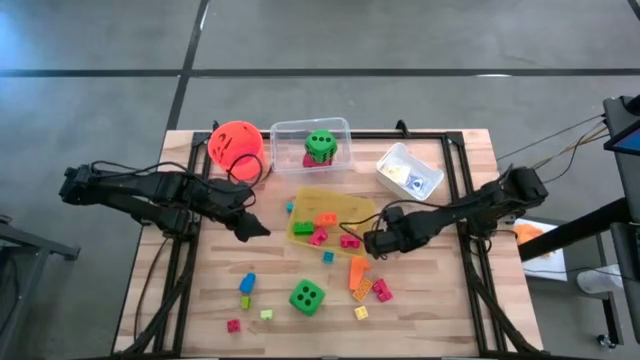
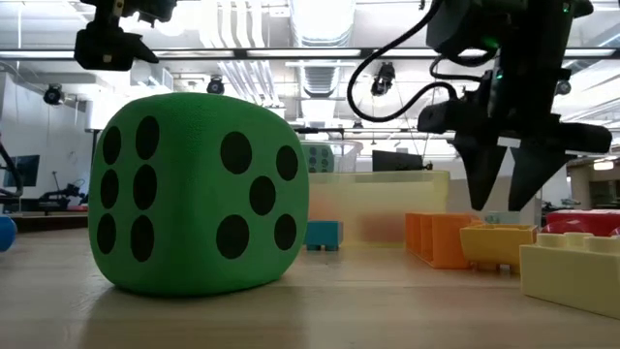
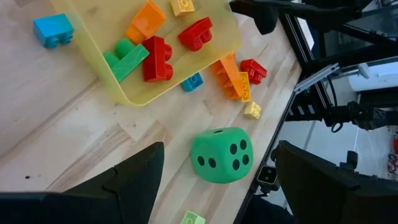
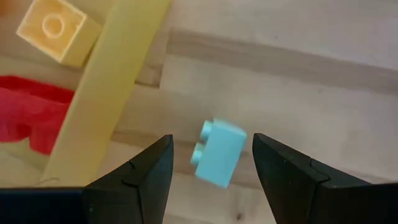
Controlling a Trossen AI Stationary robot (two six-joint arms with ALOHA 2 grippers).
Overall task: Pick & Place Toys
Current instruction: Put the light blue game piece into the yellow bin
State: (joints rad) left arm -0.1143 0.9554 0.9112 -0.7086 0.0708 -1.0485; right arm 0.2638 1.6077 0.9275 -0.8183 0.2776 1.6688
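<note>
right claw (image 4: 211, 163) gaping, holding nothing, straddling light-blue block (image 4: 219, 153) lying on worktop (image 4: 298, 81) beside yellow tray (image 4: 106, 93) | overhead view hiding that block behind the claw | left claw (image 3: 217, 177) gaping empty, hovering behind and left of green die (image 3: 221, 155) | low view showing die (image 2: 199, 194) resting on worktop

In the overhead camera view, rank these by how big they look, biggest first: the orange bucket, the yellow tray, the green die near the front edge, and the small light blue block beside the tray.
1. yellow tray
2. orange bucket
3. green die
4. light blue block

All sit on the same table under the overhead camera, so nearness hardly skews this order.
</note>
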